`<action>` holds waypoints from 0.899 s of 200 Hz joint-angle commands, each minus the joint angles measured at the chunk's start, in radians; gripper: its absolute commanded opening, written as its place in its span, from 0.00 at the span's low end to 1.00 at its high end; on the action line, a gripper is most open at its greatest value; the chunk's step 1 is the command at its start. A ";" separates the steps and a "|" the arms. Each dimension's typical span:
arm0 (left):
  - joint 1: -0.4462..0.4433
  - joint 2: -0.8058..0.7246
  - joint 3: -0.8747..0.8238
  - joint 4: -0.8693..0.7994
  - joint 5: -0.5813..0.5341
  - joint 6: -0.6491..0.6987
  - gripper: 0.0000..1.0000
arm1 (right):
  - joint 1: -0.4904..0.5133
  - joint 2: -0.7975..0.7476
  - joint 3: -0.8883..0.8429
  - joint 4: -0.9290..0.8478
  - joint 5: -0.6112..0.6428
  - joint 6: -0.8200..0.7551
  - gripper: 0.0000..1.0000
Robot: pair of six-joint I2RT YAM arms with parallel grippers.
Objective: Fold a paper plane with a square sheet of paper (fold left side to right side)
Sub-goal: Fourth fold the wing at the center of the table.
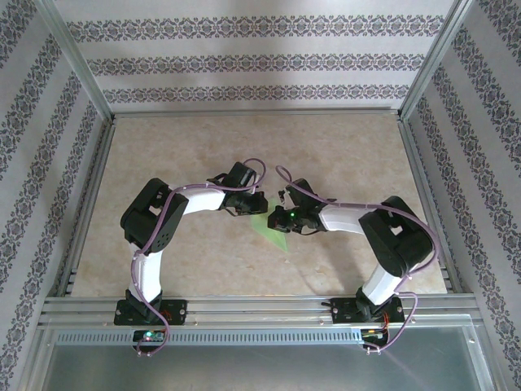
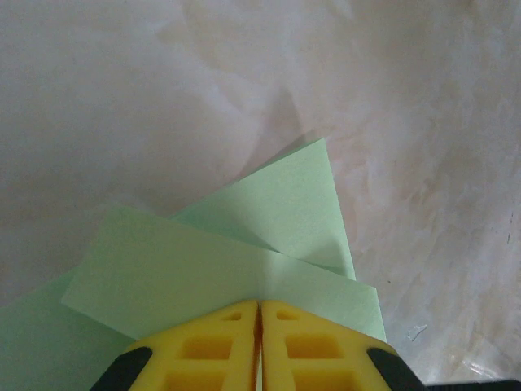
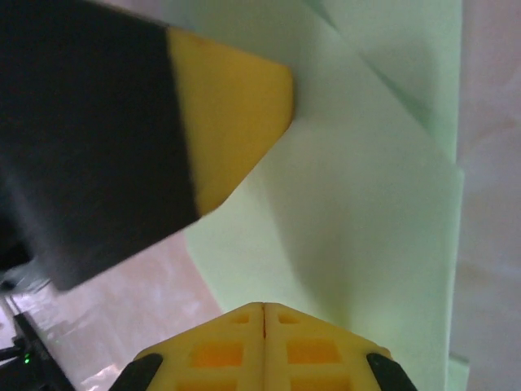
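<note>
Beige marbled table [image 1: 203, 147] (green paper [image 1: 273, 232] centred), patterned striped walls [image 1: 244, 61].

Beige marbled table [image 1: 163, 163], folded light-green paper [image 1: 271, 230] lying near its middle, seemingly flat

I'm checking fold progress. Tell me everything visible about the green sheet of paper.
The sheet of paper is thin, matte and light green, partly folded into overlapping layers with creases and pointed corners. It lies on the marbled table. The slightly open left hand and shut right hand rest their tips on it.
</note>
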 commanded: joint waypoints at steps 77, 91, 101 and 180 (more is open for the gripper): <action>0.019 0.037 -0.002 -0.081 -0.068 0.036 0.11 | 0.020 -0.045 -0.138 -0.017 0.018 0.020 0.00; 0.020 0.037 -0.001 -0.083 -0.069 0.038 0.11 | 0.025 -0.074 -0.176 -0.015 -0.001 0.034 0.00; 0.021 0.037 0.002 -0.084 -0.071 0.040 0.11 | 0.030 -0.098 -0.204 -0.019 -0.011 0.044 0.00; 0.021 0.012 0.011 -0.069 -0.047 0.052 0.13 | 0.015 -0.402 -0.320 -0.208 0.016 0.036 0.03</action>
